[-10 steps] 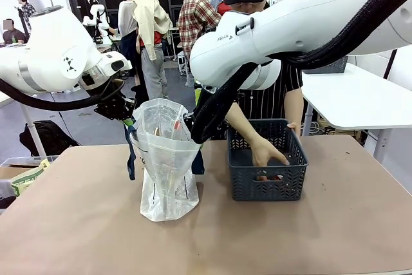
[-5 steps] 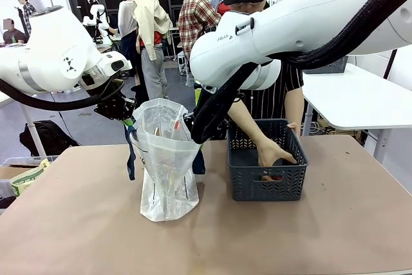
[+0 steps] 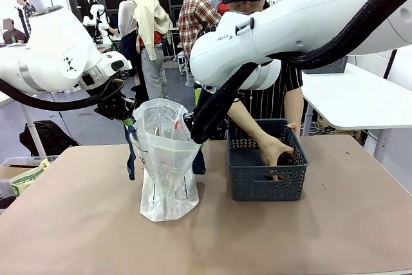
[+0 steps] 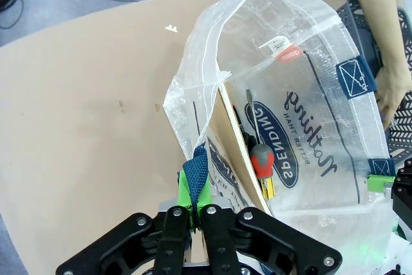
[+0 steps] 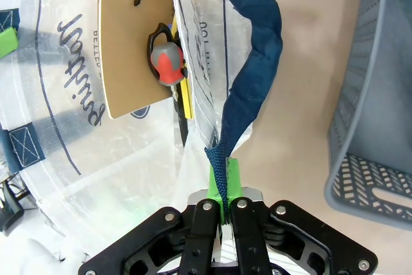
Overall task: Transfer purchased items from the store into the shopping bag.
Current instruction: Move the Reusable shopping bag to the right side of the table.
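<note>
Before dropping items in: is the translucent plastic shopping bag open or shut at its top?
Open: the left gripper and right gripper hold the bag's navy strap handles apart, spreading its mouth.

The left arm [image 3: 58, 62] reached in from the left and the right arm [image 3: 290, 24] crossed in from the right, wrists angled downward, left gripper [image 4: 196, 205] and right gripper [image 5: 225, 188] each clamped fully closed on opposite sides of the shopping bag [image 3: 166, 159].

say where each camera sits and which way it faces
Front: fixed between left arm and right arm, both in view; faces across the table to the person, hand in the basket.
Left wrist: looks down its jaws, shut on a navy strap, into the shopping bag.
Right wrist: same, jaws on the other strap.
Shared: the bag's red-handled tool.
</note>
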Tool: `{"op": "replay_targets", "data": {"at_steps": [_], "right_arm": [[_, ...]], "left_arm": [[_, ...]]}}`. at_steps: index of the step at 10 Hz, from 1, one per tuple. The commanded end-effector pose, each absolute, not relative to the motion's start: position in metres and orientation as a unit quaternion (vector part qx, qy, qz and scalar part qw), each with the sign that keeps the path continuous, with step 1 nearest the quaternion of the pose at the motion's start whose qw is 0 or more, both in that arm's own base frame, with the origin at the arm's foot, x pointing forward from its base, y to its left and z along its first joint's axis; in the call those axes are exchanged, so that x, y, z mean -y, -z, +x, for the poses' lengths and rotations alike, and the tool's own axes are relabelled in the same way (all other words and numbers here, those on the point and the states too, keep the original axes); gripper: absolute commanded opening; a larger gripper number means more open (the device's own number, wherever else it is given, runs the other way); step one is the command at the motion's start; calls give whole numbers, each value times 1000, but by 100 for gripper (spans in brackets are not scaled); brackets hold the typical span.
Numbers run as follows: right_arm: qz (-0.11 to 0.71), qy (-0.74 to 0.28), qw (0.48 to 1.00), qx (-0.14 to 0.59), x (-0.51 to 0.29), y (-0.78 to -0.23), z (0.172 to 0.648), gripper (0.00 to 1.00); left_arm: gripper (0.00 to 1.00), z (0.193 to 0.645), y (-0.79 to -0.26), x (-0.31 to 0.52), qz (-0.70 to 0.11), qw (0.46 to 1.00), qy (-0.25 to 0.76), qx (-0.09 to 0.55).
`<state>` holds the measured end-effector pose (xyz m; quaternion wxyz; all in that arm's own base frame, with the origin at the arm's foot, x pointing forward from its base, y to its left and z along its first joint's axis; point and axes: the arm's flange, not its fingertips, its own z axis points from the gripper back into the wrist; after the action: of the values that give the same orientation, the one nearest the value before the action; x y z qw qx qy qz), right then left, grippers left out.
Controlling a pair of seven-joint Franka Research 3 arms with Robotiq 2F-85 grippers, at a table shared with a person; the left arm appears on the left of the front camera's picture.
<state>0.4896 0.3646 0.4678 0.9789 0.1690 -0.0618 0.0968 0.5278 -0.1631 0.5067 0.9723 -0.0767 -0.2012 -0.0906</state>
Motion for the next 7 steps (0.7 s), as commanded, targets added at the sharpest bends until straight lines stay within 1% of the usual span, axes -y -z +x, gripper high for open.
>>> {"op": "replay_targets", "data": {"at_steps": [1,7], "right_arm": [[173,-95,978,62,-365,-469,490,0],[173,-95,978,62,-365,-469,490,0]], "left_arm": [[0,526,-508,162,-76,972,91,201],[0,526,-508,162,-76,972,91,201]]}}
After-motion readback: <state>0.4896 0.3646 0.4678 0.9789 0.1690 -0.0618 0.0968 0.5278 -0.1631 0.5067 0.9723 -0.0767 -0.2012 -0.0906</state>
